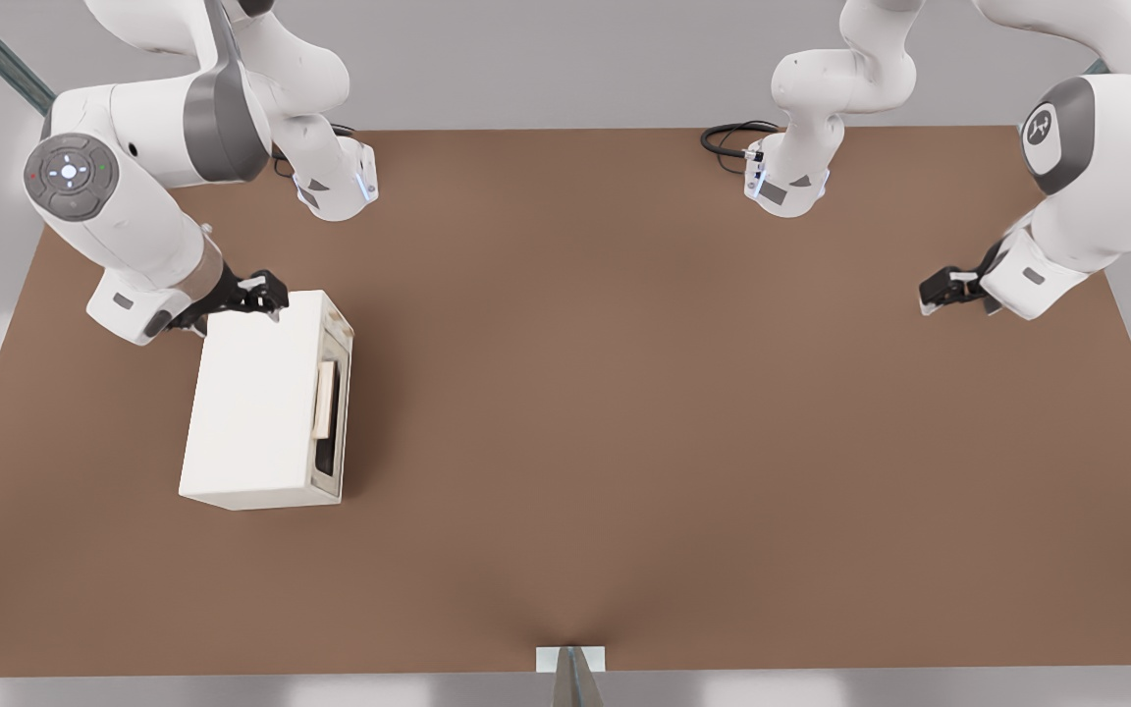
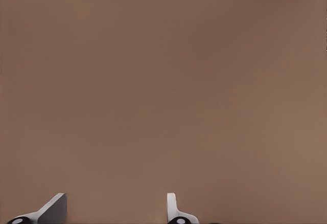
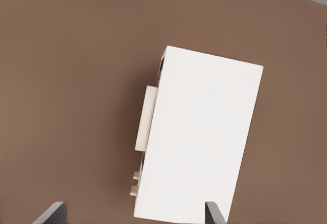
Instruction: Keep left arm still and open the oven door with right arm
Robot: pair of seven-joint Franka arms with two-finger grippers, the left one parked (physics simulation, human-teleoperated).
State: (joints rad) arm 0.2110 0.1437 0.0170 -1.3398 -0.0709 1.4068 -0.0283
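Oven door point(image 1: 330, 403) shut, on the oven's side facing frame centre, left of frame on brown bench point(image 1: 673, 412). Right arm's hand point(image 1: 266, 293), fingers spread wide, empty, hovers over the oven's far top corner. Approach step; next, reach the beige handle point(image 1: 324, 399).

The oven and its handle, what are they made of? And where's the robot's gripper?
The oven looks like matte cream painted metal or plastic: smooth, no shine. Its handle seems beige plastic or pale wood. The gripper hovers open at the oven's back corner.

Brown table point(image 1: 624, 393), small white bracket point(image 1: 570, 659) at edge
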